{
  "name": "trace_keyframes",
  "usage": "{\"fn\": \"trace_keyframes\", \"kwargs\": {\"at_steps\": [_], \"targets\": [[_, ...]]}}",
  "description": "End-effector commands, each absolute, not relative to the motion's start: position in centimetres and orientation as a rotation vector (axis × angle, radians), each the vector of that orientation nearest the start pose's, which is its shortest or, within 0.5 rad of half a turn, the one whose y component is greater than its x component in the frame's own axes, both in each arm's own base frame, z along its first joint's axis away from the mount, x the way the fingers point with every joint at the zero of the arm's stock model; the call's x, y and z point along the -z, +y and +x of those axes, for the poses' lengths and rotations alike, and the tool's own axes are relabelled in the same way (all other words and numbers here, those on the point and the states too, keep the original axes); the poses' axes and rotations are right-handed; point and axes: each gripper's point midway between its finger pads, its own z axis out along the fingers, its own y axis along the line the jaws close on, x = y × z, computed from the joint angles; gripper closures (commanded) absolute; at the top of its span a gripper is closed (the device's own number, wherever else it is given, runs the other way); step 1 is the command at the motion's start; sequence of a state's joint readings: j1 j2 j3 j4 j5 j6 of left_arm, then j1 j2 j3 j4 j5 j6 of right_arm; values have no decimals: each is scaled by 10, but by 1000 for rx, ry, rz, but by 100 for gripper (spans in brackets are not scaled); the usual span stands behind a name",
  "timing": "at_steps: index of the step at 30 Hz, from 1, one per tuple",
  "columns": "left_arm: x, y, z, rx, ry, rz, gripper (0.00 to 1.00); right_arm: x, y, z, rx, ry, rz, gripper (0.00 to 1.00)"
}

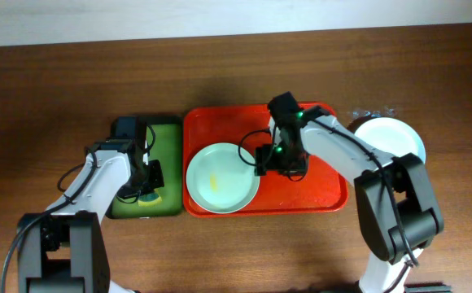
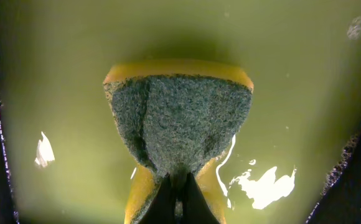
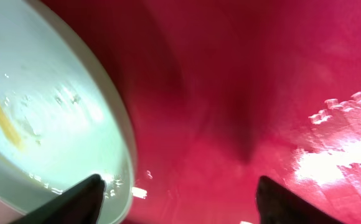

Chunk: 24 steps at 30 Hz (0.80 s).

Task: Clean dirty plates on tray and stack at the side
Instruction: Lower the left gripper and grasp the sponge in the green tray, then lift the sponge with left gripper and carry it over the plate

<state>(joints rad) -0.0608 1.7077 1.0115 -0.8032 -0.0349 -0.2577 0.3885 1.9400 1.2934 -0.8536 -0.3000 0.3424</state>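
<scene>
Well, the left fingers (image 2: 177, 198) are pinched tight on the sponge (image 2: 179, 121), whose green scourer face is up. It lies in the green tray (image 2: 305, 74), just left of the red tray (image 1: 317, 191). Over there the right fingers (image 3: 81, 199) stand wide apart, holding nothing, low at the right edge of the mint plate (image 1: 222, 177), with one finger over its rim and the other over bare red plastic. That plate lies in the red tray's left half, with a yellow smear (image 1: 213, 181) near its centre. A white plate (image 1: 389, 140) sits on the desk (image 1: 57, 81) just off the red tray's right end.
</scene>
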Motion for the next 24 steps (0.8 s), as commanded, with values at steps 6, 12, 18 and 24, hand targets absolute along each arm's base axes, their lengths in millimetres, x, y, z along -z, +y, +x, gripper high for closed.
{"fn": "trace_keyframes", "kwargs": {"at_steps": [6,12,18,24], "targets": [[-15,-11,298,-53,3056,-305,100,-11,206,322,-503,3043,-109,96],[-15,-12,302,-48,3039,-303,100,-11,165,325,-347,3106,111,96],[-15,-12,304,-46,3032,-302,100,-12,168,322,-388,3119,111,44],[-15,-12,304,-46,3032,-302,100,-12,169,322,-396,3116,111,95]]}}
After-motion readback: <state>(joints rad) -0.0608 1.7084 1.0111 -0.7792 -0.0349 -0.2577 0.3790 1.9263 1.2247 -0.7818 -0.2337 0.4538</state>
